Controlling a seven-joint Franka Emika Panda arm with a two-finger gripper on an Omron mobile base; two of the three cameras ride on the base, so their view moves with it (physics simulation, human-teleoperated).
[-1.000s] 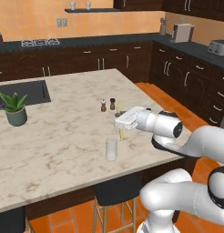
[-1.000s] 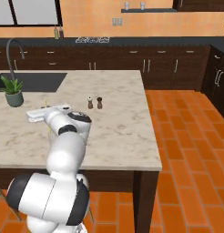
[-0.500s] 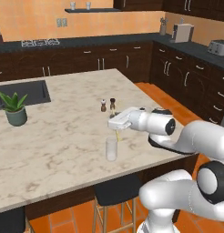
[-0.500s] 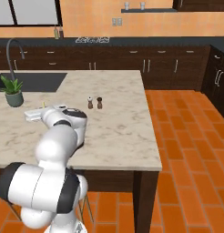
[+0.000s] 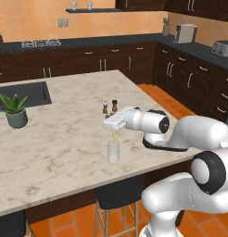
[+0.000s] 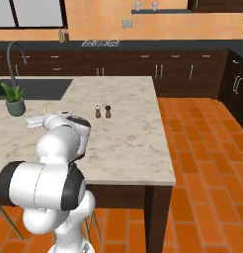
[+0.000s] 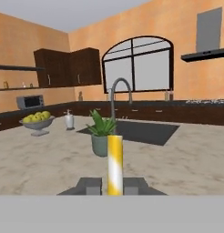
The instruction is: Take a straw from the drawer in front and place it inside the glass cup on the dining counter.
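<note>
My gripper [image 5: 111, 125] reaches out level over the dining counter [image 5: 65, 134], shut on the straw [image 5: 114, 136]. The thin pale-yellow straw hangs nearly upright from the fingers. Right below it stands the glass cup [image 5: 113, 152], upright on the marble near the front edge. The straw's lower end is at the cup's rim; whether it is inside I cannot tell. In the hand view the straw [image 7: 115, 161] rises between the two fingertips [image 7: 89, 184] of the gripper [image 7: 114, 187]. From the right base view the gripper [image 6: 34, 121] shows left of the arm, with the straw's tip [image 6: 45, 109] above it. The drawer is out of view.
Two small dark shakers [image 5: 110, 106] stand just behind the gripper. A potted plant [image 5: 15, 111] sits at the counter's left beside the sink [image 5: 23, 92]. A fruit bowl [image 7: 37, 122] and a faucet [image 7: 119, 93] lie ahead of the hand. A stool [image 5: 118, 194] stands under the front edge.
The gripper has moved left over the counter with the straw in it and now stands above the glass cup. The straw's lower end has come left to the cup.
</note>
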